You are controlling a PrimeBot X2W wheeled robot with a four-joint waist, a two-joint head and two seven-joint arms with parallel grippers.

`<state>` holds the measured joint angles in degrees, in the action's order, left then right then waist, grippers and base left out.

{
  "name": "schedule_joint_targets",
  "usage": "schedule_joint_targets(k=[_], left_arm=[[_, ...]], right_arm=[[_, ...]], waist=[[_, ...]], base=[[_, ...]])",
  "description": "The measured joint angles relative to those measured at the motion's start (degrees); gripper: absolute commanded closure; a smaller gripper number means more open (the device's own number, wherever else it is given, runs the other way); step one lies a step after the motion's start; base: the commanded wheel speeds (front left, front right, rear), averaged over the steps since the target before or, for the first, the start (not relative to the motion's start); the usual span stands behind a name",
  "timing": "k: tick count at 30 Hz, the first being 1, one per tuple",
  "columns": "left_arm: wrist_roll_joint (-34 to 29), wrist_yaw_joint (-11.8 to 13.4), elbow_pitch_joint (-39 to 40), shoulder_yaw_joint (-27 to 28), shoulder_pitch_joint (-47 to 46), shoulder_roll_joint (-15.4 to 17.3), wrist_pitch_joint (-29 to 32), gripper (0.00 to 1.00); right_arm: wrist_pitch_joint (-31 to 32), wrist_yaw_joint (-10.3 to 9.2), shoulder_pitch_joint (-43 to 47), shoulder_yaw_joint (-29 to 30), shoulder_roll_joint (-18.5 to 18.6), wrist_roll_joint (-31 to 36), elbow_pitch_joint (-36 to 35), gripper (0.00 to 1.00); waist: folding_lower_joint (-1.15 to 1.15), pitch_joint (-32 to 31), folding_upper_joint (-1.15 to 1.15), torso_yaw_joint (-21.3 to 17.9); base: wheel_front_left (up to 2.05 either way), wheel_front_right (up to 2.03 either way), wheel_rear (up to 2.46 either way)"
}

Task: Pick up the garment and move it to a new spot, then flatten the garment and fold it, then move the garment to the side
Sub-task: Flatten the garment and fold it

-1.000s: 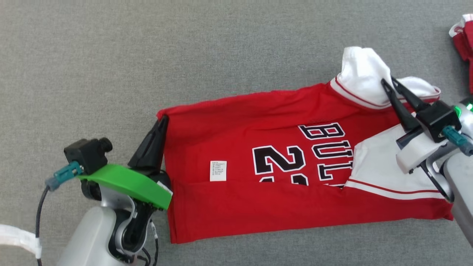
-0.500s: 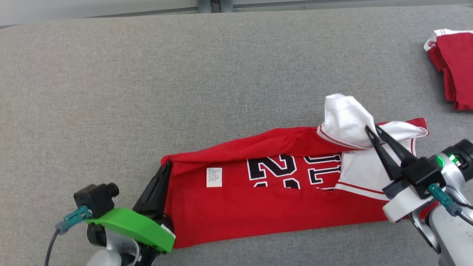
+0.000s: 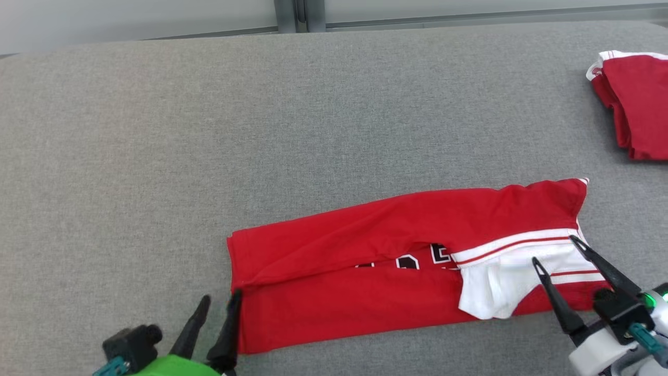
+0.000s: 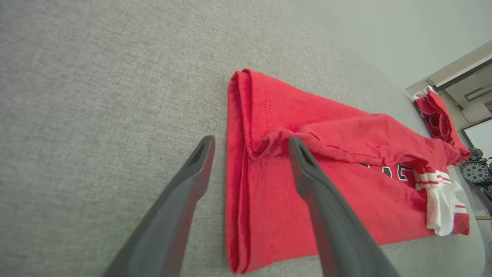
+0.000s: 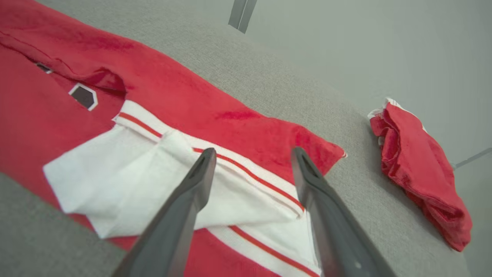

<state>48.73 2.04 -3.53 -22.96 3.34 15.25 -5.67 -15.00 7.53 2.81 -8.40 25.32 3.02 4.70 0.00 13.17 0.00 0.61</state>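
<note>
The garment [image 3: 365, 245], a red jersey with white sleeves and black lettering, lies folded into a long band on the grey surface. Its far long edge is laid over the near half, leaving a narrow slit of lettering. My left gripper [image 3: 219, 303] stands open at the band's left end, one finger over the cloth [image 4: 269, 115] and one over bare surface. My right gripper [image 3: 553, 249] is open above the white sleeve [image 5: 127, 173] at the right end. Neither holds anything.
A second red and white garment [image 3: 636, 99] lies bunched at the far right [image 5: 419, 173]. The grey padded surface [image 3: 209, 130] stretches wide behind and to the left of the jersey. Its back edge meets a pale wall.
Both grippers carried the jersey's far edge toward me over the near half, then opened and let go. The lettering and label are now mostly covered. The camera has also tilted up.
</note>
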Motion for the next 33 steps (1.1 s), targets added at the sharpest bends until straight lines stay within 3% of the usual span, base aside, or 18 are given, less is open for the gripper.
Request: schedule_joint_targets(k=[4, 6, 11, 14, 18, 25, 32, 33], left_arm=[[-3.21, 3.66, 1.46, 4.07, 3.46, 0.43, -6.97, 0.00], [-4.16, 4.37, 2.94, 5.86, 4.24, -0.83, -8.59, 0.00], [-14.67, 5.86, 7.02, 10.68, 4.87, -5.22, -9.29, 0.00], [-19.75, 5.01, 7.68, 11.88, 4.80, -8.42, -9.31, 0.00], [-22.12, 2.64, 6.89, 12.51, 3.89, -11.07, -9.32, 0.00], [-23.24, 0.48, 5.32, 14.58, 3.63, -12.21, -9.36, 0.00], [-21.95, 0.52, 5.55, 14.23, 3.63, -12.29, -9.36, 0.00], [-21.51, 0.57, 5.65, 13.95, 3.55, -12.32, -9.36, 0.00]], right_arm=[[0.00, 0.00, 1.97, 5.35, -2.56, -5.94, -0.13, 0.00], [0.00, 0.00, 1.97, 8.08, -4.47, -9.77, 0.51, 0.00], [4.49, -0.01, -1.17, 9.59, -3.42, -15.60, 5.57, 0.00], [9.66, 0.00, -6.09, 7.70, -1.46, -17.62, 7.98, 0.00], [16.45, 0.01, -11.31, 4.39, 1.60, -20.34, 11.59, 0.00], [29.39, -0.01, -12.83, -0.73, 6.12, -30.62, 13.45, 0.00], [34.40, -0.07, -12.26, -1.71, 8.89, -40.56, 10.20, 0.00], [34.88, -0.05, -12.51, -1.81, 9.24, -41.38, 10.11, 0.56]], waist=[[0.00, -0.35, 0.00, -0.67], [0.00, -0.58, 0.00, -0.90], [0.00, -0.82, 0.00, -0.90], [0.00, 0.06, 0.00, -0.68], [0.00, 1.53, 0.00, 0.13], [0.00, 2.76, 0.00, 2.91], [0.00, 3.17, 0.00, 3.96], [0.00, 3.38, 0.00, 3.97]], base=[[0.00, 0.00, 0.00], [0.00, 0.00, 0.00], [0.00, 0.00, 0.00], [0.00, 0.00, 0.00], [0.00, 0.00, 0.00], [0.00, 0.00, 0.00], [0.00, 0.00, 0.00], [0.00, 0.00, 0.00]])
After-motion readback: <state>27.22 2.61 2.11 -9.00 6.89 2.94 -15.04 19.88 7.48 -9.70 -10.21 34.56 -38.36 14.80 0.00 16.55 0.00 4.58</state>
